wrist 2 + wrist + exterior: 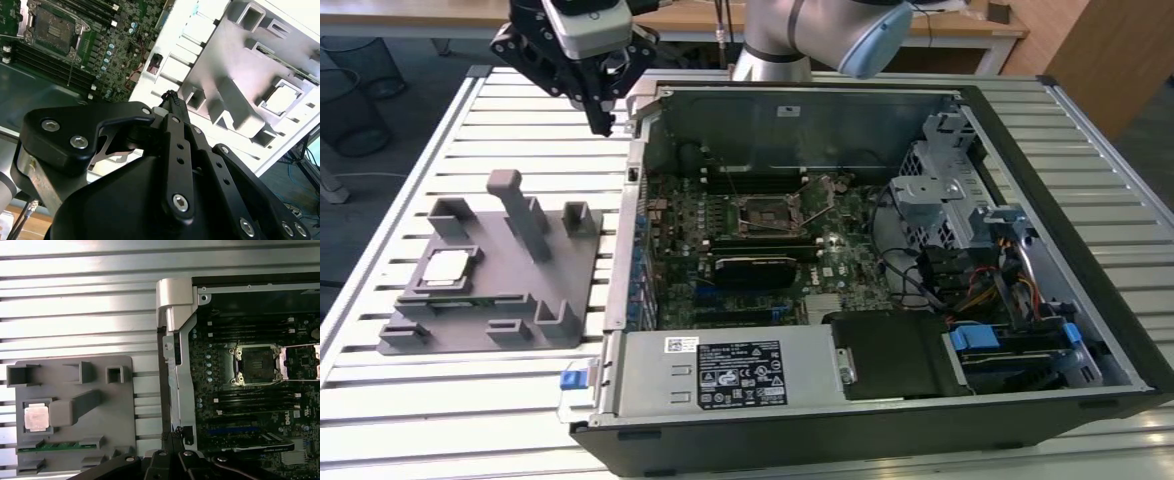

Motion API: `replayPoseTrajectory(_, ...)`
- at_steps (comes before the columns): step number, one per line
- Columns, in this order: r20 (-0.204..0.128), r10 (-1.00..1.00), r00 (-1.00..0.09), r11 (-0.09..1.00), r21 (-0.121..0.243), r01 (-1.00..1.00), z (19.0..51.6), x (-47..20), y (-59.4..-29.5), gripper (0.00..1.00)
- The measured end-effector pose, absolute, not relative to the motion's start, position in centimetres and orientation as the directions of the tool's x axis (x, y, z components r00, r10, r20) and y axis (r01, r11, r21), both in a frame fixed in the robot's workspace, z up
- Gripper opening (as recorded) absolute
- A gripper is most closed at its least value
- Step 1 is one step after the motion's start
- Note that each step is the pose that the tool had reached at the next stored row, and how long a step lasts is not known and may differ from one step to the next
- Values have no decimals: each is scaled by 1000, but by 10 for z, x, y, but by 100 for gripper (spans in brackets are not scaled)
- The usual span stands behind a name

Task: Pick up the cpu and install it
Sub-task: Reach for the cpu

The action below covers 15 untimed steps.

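The cpu (447, 268), a small square chip with a silvery top, lies flat in a recess of the grey plastic fixture (520, 310) on the slatted table, at the exterior view's left. It also shows in both wrist views (36, 417) (281, 98). My gripper (602, 122) hangs high above the table, between the fixture and the open computer case, well away from the cpu. Its fingers (172, 120) meet at the tips and hold nothing. The dark square socket (767, 212) with its metal frame sits on the motherboard inside the case (256, 365).
The open computer case (640, 330) lies on its side at the exterior view's right, with drive cages, cables and a power supply inside. A green memory stick (60, 446) rests in the fixture near the cpu. Upright posts (520, 210) rise from the fixture.
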State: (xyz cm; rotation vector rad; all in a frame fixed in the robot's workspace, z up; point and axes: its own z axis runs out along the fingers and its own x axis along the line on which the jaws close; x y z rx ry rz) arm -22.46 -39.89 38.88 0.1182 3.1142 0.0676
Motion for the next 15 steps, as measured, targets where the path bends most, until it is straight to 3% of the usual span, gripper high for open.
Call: replayPoseTrajectory(15,-23,76,-997,996,44,75,388,-235,-399,11)
